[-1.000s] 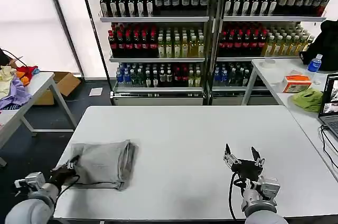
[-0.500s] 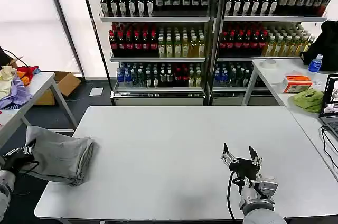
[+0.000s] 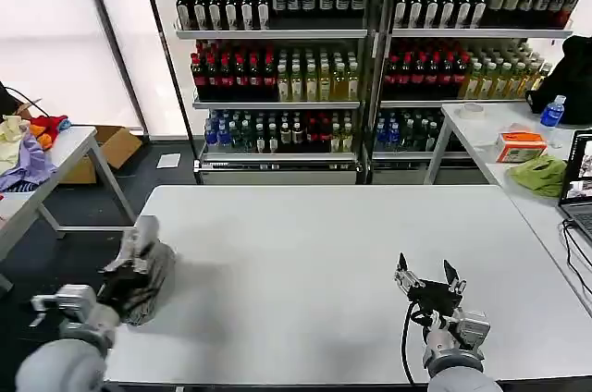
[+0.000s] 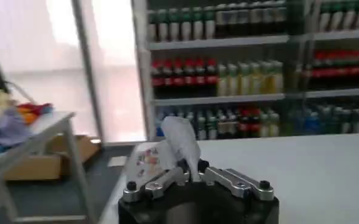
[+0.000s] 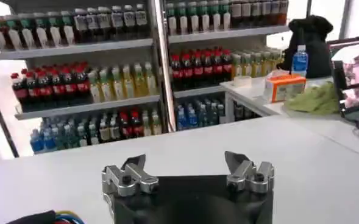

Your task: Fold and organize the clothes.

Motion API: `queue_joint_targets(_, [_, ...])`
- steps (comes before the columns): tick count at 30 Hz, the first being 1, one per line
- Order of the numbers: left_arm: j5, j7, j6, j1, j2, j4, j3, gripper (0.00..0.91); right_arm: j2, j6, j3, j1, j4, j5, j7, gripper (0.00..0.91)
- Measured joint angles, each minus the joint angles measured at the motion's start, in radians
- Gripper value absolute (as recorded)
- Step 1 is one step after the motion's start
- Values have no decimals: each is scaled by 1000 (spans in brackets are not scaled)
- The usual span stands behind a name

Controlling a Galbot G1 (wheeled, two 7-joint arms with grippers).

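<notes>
Left gripper (image 3: 129, 267) at white table's (image 3: 314, 263) left edge, fingers clamped on bunched grey shirt (image 3: 146, 267); cloth rises between fingertips, chest print partly visible, folds hard to make out. Right gripper (image 3: 427, 278) over table's near right, fingers spread, nothing between them.

So the left gripper (image 3: 129, 274) swung back in from off the table's (image 3: 314, 253) left edge and lifted; the grey shirt (image 3: 141, 267) it pinches went from a flat folded slab to a bunched wad standing up above its fingers, print side showing.
</notes>
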Motion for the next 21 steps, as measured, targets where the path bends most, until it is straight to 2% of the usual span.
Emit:
queue_joint_targets(5, [60, -30, 16, -56, -66, -5, 187, 10, 8, 0, 15, -26, 2, -20, -7, 907])
queue_joint_targets(6, [67, -35, 18, -67, -77, 1, 218, 91, 10, 0, 18, -31, 2, -24, -8, 907])
queue_joint_targets(7, [75, -38, 20, -79, -88, 9, 246, 212, 12, 0, 19, -35, 3, -28, -9, 907])
queue_joint_targets(8, [82, -39, 22, -91, -99, 17, 273, 907, 14, 0, 21, -39, 4, -31, -10, 907])
queue_joint_targets(14, [110, -58, 31, -146, -127, 62, 368, 907, 26, -3, 16, -43, -1, -51, -13, 907])
queue_joint_targets(21, [99, -47, 26, -178, -139, 71, 415, 907, 39, -10, -13, -26, -25, -59, -14, 907])
